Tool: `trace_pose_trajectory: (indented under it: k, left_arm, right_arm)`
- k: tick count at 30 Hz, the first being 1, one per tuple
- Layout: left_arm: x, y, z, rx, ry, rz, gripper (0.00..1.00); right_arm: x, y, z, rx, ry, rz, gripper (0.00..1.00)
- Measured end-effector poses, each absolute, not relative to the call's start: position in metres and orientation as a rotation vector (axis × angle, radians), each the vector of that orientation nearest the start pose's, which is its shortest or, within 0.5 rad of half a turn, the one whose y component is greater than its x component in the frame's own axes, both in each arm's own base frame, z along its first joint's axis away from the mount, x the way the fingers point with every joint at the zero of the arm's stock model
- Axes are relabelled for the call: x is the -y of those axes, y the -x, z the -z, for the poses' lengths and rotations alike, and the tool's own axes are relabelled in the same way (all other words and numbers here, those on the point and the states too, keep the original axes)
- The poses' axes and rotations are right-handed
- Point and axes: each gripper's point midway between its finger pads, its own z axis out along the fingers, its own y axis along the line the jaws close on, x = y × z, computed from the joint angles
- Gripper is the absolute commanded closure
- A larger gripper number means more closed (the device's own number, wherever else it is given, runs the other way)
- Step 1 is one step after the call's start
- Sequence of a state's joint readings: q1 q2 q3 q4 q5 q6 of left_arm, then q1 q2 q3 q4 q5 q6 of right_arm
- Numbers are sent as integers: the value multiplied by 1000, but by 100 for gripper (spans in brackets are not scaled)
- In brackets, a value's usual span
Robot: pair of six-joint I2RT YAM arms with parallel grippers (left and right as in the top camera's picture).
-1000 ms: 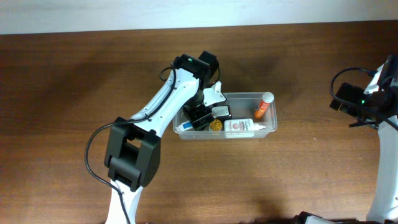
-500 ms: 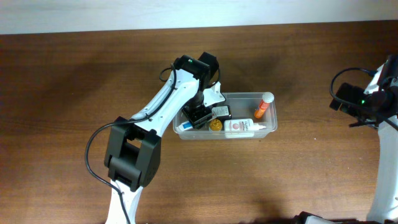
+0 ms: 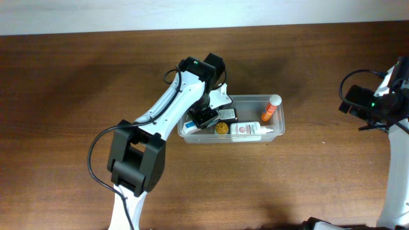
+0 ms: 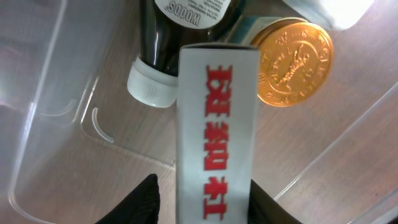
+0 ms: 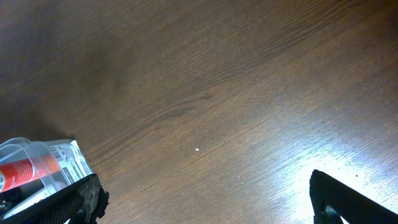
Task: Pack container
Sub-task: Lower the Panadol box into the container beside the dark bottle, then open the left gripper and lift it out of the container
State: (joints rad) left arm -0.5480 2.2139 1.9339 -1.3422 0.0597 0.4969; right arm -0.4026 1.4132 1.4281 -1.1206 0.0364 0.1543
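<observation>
left end effector (image 4: 205,190): straddles white red-lettered carton (image 4: 217,124) inside clear plastic rectangular tub (image 3: 282,121), grip unclear | right end effector (image 5: 205,202): open

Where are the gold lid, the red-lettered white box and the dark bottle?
gold lid (image 4: 293,64), left wrist view, embossed top.
white box (image 4: 217,124), left wrist view, red-lettered face.
dark bottle (image 4: 163,43), left wrist view, dark body.

White arm links (image 3: 167,102), black joints (image 3: 135,160), black cables (image 3: 91,158).
</observation>
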Motion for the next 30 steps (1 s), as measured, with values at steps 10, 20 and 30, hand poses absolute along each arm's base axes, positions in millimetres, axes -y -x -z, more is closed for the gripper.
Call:
trace_pose_trajectory:
  k: [10,20,30]
  left_arm:
    - [228,-351,-70,-2765,-1588,107,65]
    - [245,-355,-82,-2699,-1606,114,66]
    - [259,-343,-82,-2666,-1673,116,64]
  right_arm:
    - [136,-304,-218,-2576,-747,127,2]
    - [136,-304,-218,-2576,-748,127,2]
    - [136,-304,-218,-2576,-747,127,2]
